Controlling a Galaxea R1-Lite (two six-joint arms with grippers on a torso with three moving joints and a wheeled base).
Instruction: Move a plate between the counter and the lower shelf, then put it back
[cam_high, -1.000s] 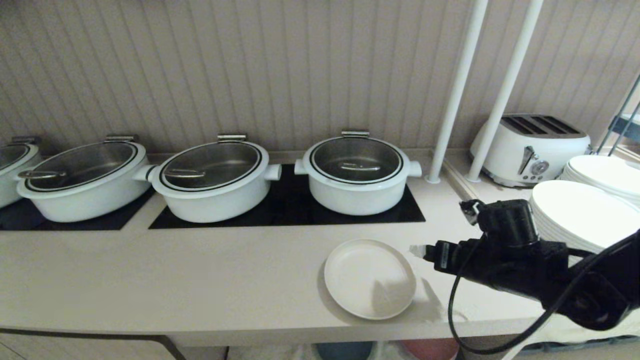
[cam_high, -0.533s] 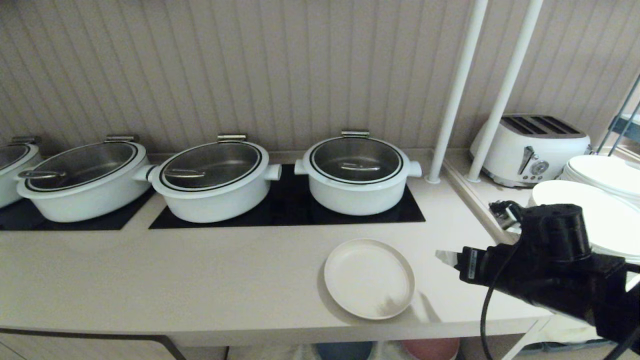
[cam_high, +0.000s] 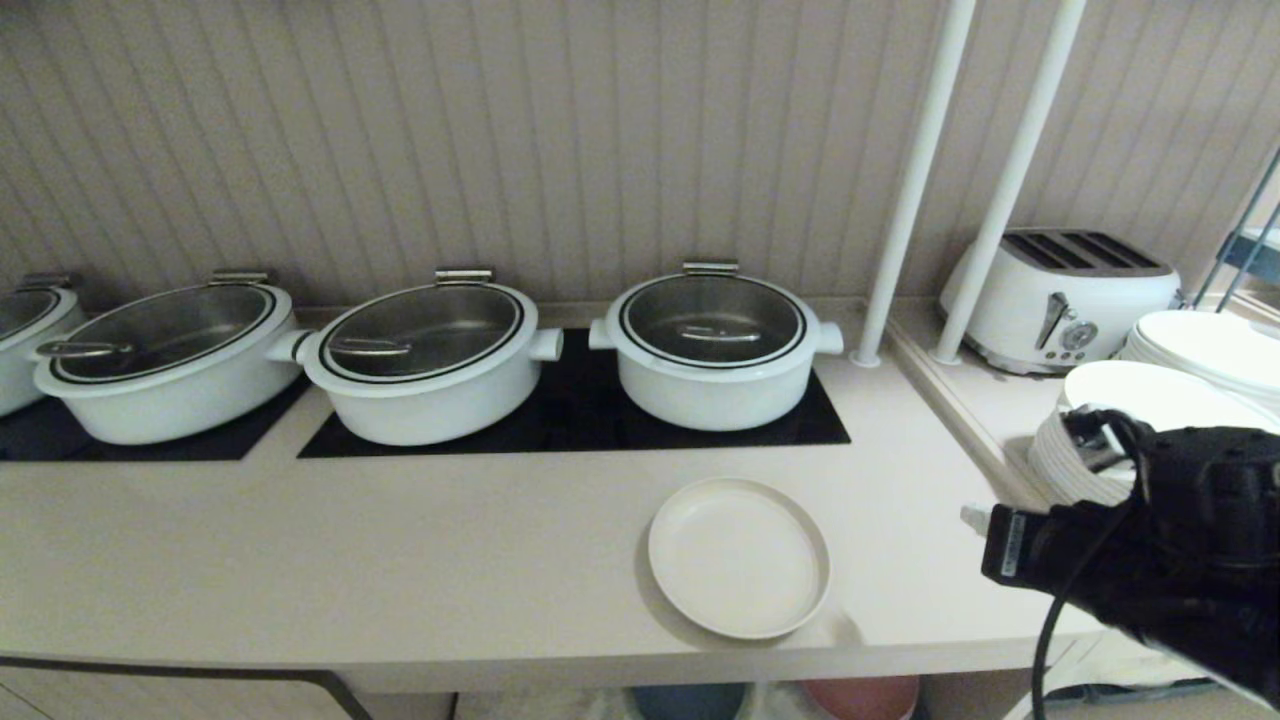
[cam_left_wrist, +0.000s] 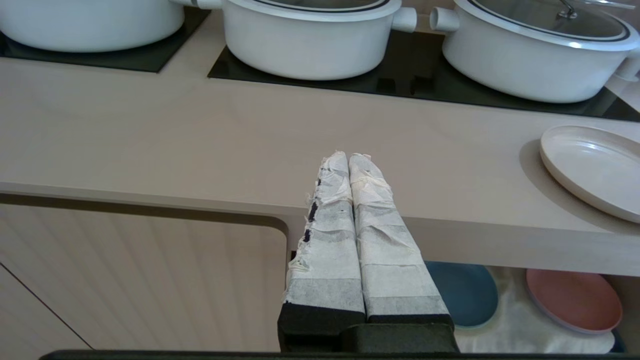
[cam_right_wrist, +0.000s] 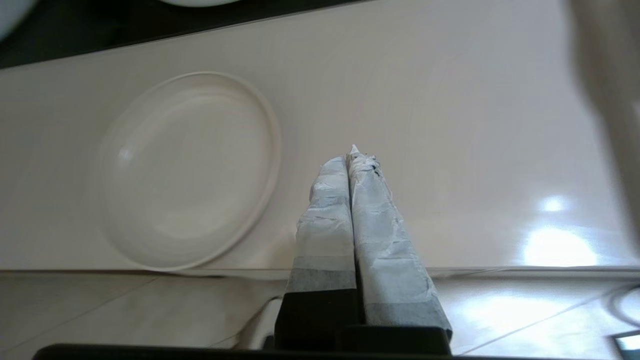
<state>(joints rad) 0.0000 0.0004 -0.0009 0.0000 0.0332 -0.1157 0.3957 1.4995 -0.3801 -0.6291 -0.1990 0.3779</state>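
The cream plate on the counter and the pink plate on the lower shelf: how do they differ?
The cream plate lies on the counter, fully in view; the pink plate lies below on the white cloth of the lower shelf, its far edge hidden by the counter front. One is pale cream, the other pink. Both are round, low-rimmed, empty, and similar in size.

- The plate is lying on the table, near its front edge and in front of the rightmost pot.
- Three more pots are standing in a row to the left of that pot, along the back wall.
- The toaster is sitting on the side ledge to the right, behind the stacked plates.
- The right hand is hovering to the right of the plate, apart from it.
- Two plates are lying on the lower shelf beneath the table.
- The left hand is hanging before the table's front edge.
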